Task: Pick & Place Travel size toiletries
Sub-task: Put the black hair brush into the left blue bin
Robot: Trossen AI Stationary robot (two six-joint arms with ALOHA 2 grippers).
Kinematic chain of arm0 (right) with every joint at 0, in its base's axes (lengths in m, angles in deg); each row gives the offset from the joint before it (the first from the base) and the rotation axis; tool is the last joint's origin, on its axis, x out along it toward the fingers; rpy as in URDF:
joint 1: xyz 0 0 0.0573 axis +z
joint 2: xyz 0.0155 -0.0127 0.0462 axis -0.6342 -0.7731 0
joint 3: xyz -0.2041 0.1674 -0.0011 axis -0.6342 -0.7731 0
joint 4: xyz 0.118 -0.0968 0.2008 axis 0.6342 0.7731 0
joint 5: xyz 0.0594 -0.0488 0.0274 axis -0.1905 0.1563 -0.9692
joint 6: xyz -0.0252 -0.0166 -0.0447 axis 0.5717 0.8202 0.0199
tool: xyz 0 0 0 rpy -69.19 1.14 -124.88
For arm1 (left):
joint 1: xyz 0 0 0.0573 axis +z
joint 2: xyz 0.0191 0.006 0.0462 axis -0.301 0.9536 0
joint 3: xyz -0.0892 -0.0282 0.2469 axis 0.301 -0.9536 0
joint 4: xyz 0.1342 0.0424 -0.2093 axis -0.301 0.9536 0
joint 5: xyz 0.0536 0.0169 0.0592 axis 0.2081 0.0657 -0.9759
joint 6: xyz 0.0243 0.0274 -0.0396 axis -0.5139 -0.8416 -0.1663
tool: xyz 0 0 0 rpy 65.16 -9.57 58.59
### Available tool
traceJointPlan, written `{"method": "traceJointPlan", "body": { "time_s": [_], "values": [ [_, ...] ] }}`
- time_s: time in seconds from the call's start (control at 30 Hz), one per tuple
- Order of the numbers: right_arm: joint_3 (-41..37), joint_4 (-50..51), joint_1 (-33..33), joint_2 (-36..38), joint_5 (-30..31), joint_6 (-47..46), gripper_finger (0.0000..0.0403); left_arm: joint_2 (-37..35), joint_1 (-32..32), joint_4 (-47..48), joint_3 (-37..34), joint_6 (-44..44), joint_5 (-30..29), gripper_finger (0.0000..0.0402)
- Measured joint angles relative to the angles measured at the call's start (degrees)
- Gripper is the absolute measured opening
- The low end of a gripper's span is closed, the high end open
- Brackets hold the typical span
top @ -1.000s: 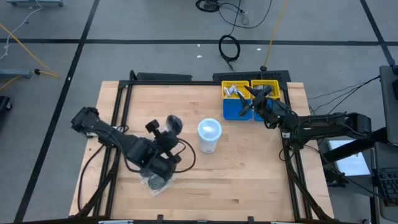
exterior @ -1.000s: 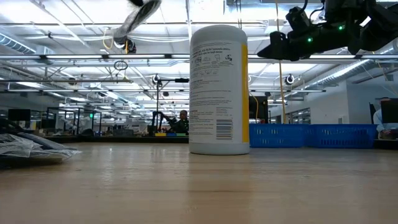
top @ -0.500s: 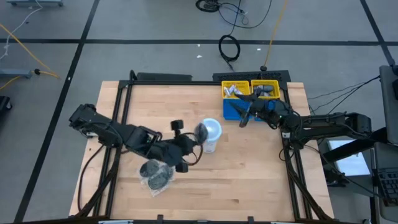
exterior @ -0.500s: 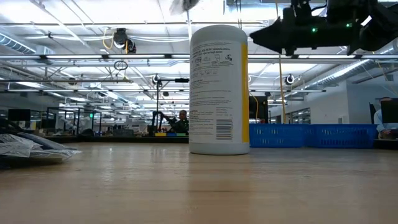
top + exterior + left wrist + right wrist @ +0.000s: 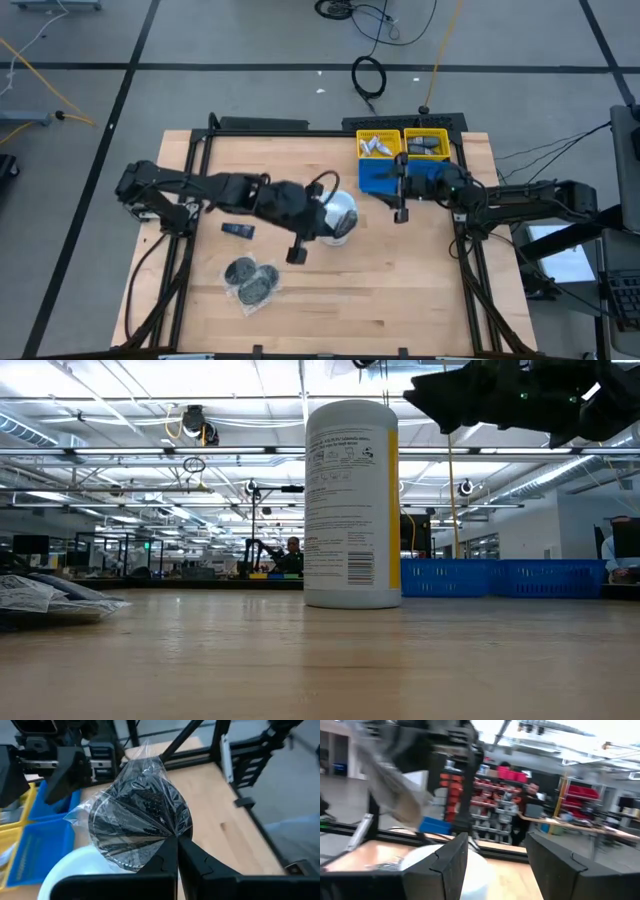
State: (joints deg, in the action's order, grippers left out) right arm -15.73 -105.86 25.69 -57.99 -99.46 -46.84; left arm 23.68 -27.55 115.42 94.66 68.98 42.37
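While the left pincer (image 5: pixel 176 851) pinches a clear-wrapped dark disc (image 5: pixel 139 822) in the air over the white tub (image 5: pixel 338 217), the right pincer (image 5: pixel 496 857) hangs spread near the blue bin (image 5: pixel 381 175). More wrapped discs (image 5: pixel 250 281) lie on the wooden surface (image 5: pixel 400 280), with a small dark bottle (image 5: pixel 237 230) near them.

Bright ceiling strip lights (image 5: pixel 150 405) flood the low view's top with glare. Overhead lighting is even, shadows soft. The right wrist view smears with motion blur; plastic wrap (image 5: pixel 140 815) glints.
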Motion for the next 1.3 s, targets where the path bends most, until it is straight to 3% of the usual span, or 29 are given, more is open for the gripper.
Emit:
{"method": "traceJointPlan", "body": {
  "time_s": [0.27,0.6,1.0,1.3],
  "values": [
    [0.0,-3.4,4.7,0.0,-1.2,0.1,0.0192,0.3,6.2,-4.9,-0.4,0.2,13.5,0.0],
    [0.0,-4.2,9.5,0.0,-1.2,0.1,0.0192,3.7,9.3,-11.3,-1.8,0.2,21.8,0.0],
    [0.0,-4.2,13.2,0.0,-1.2,0.2,0.0184,4.7,10.5,-14.9,-1.8,-0.2,23.6,0.0],
    [0.0,-4.0,13.9,0.0,-1.2,0.3,0.0109,5.4,10.5,-16.5,-1.8,0.0,23.7,0.0]
  ]
}}
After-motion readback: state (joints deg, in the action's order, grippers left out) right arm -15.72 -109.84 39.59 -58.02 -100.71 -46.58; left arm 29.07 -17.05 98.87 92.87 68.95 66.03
